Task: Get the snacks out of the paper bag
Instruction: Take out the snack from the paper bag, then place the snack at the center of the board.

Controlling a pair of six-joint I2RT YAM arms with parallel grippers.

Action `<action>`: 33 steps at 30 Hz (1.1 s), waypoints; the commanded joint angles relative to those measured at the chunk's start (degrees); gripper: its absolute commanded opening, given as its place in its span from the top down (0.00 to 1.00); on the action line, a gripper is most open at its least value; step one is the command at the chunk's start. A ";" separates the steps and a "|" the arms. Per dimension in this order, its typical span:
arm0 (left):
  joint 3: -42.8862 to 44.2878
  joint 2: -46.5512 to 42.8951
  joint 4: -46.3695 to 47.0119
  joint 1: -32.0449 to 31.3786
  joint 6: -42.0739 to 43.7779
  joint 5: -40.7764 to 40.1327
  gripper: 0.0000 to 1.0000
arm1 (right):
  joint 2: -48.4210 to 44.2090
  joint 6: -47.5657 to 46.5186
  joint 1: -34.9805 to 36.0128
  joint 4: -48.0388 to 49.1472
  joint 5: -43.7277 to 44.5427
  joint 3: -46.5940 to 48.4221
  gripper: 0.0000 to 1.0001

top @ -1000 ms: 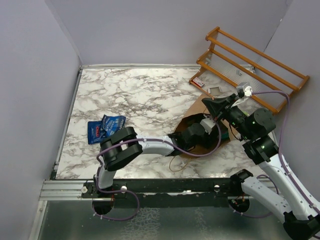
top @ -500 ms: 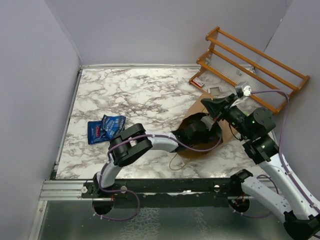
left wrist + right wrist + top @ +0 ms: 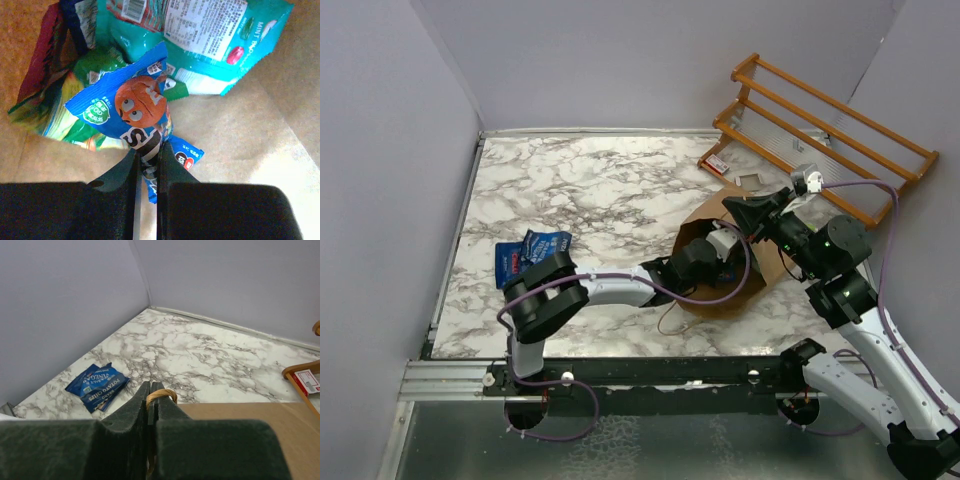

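Left gripper inside bag, jaws clamped on lower edge of blue packet; right gripper jaws pinched on handle.

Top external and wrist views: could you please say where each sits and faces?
Top external: above, behind the bases, looking down at the table; both arms show.
Left wrist: inside the paper bag, facing snacks; left pincer grips blue packet.
Right wrist: faces the far-left corner; right pincer clamps bag handle.
Shared with top: chips packets.
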 commanded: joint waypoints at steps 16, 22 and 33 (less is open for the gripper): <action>-20.32 -33.59 -7.19 -0.23 2.10 17.41 1.00 | 0.01 -1.53 0.06 0.49 1.55 1.16 0.98; -18.56 -47.86 -20.41 -0.17 10.09 8.88 1.00 | 0.58 -1.62 0.06 1.43 0.99 1.35 0.98; -29.12 -66.62 -8.30 0.66 15.75 -34.18 1.00 | 0.82 -0.81 0.06 1.62 0.72 1.83 0.98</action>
